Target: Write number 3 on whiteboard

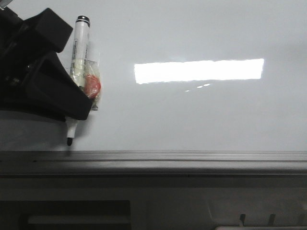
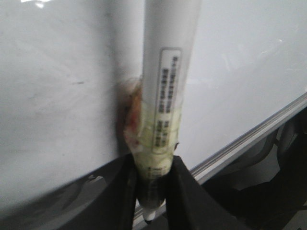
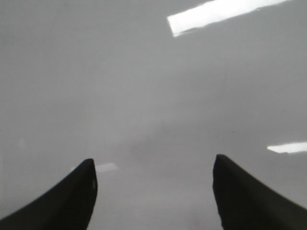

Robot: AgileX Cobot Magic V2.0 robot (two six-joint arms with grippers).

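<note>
Whiteboard (image 1: 192,115) before me shows only glare; my left gripper (image 2: 152,179) clamps a marker (image 1: 79,57) at its near-left, right gripper (image 3: 153,191) wide, empty.

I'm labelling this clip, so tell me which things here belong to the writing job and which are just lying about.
Belongs to the job:
- whiteboard, no stroke visible on it
- marker pen, tip down near the board's edge rail
- left tool, shut on the pen

Just there:
- right tool, open and holding nothing
- tape and red scrap on the pen
</note>
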